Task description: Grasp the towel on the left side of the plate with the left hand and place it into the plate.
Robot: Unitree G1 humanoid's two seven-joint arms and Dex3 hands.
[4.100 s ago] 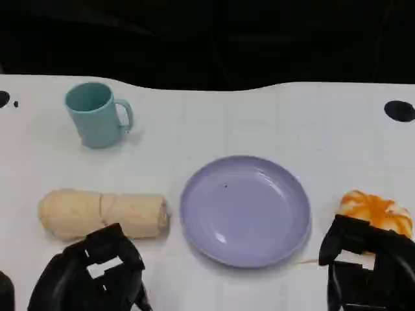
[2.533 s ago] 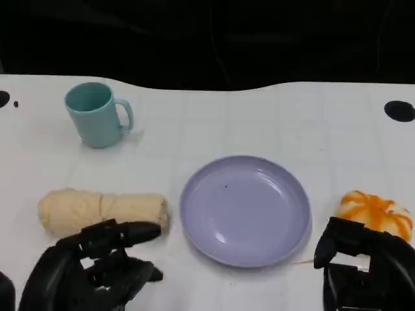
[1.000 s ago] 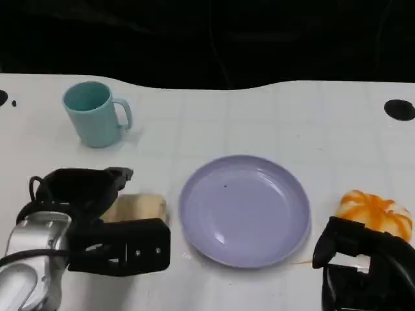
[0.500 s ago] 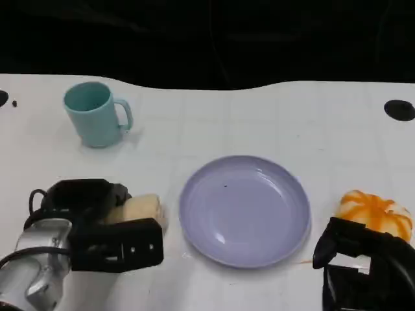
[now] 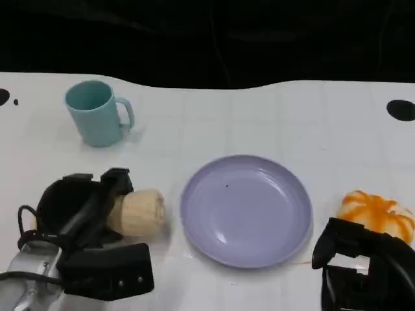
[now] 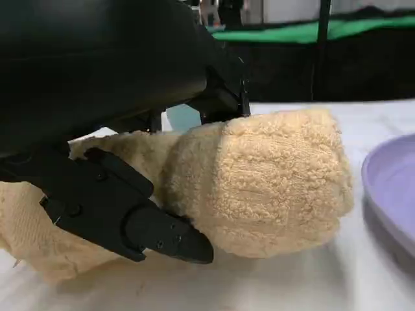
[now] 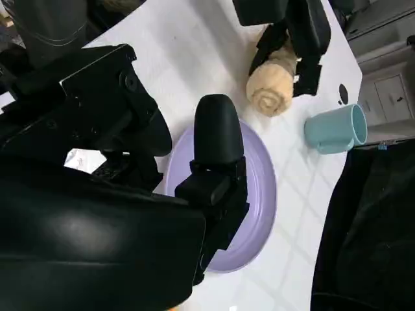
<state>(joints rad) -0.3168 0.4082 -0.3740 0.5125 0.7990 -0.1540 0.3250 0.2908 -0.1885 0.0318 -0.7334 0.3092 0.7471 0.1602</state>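
Observation:
A rolled beige towel [image 5: 137,212] lies left of the lavender plate [image 5: 246,210] on the white table. My left hand [image 5: 81,210] wraps over it, fingers on both sides of the roll, and most of the towel is hidden beneath. In the left wrist view the towel [image 6: 259,188] sits between the black fingers [image 6: 123,210], its end facing the plate [image 6: 392,194]. The right wrist view shows the towel [image 7: 272,87] held by the left hand [image 7: 292,32]. My right hand [image 5: 363,272] stays low at the front right, fingers curled with nothing in them.
A teal mug [image 5: 97,113] stands at the back left. An orange-and-white object [image 5: 376,210] lies right of the plate, just behind my right hand. The table's far edge meets a dark background.
My left hand has come forward from the front edge, settled over the towel and closed around it; the roll still lies with its end toward the plate. The right hand has hardly moved.

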